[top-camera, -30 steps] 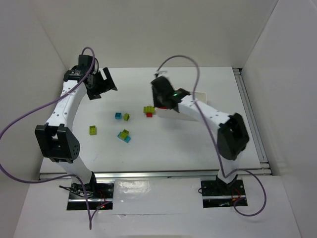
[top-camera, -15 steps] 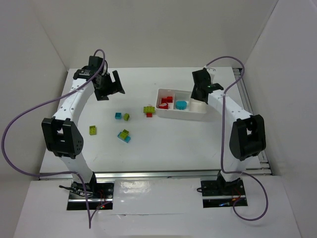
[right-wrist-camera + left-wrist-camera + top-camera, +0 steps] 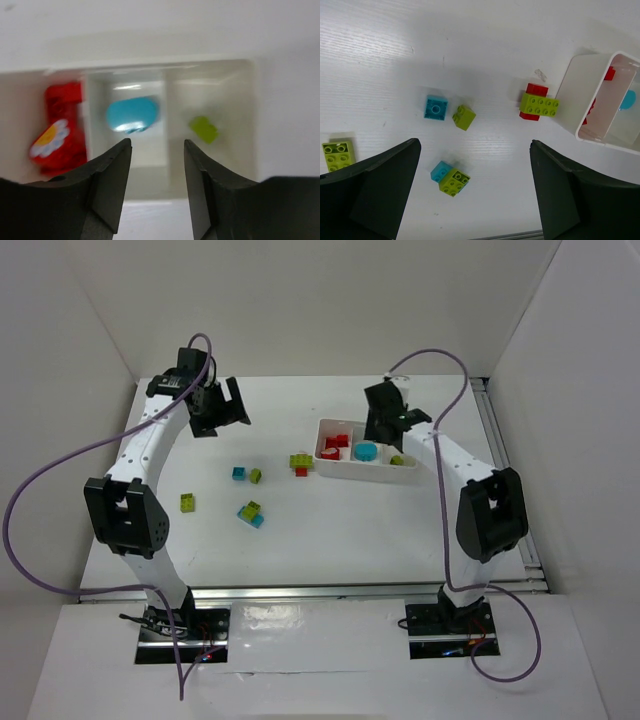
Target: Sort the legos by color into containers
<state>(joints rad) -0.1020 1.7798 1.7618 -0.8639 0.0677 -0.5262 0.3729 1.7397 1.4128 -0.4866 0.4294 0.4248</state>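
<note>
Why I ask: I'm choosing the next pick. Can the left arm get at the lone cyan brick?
Probably yes: the left gripper hangs open nearby, the cyan brick lies uncovered, and the green brick beside it stands apart.

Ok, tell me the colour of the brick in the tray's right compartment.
The brick is yellow-green; the right wrist view shows it best.

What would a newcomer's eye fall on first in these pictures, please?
Most likely the white tray at the right of the table, with red bricks, a cyan rounded piece and a yellow-green brick each in its own compartment, and the right gripper above it, jaws apart and empty. Next, the loose bricks scattered left of the tray, such as the green-on-red stack, with the left gripper wide open over the far left.
</note>
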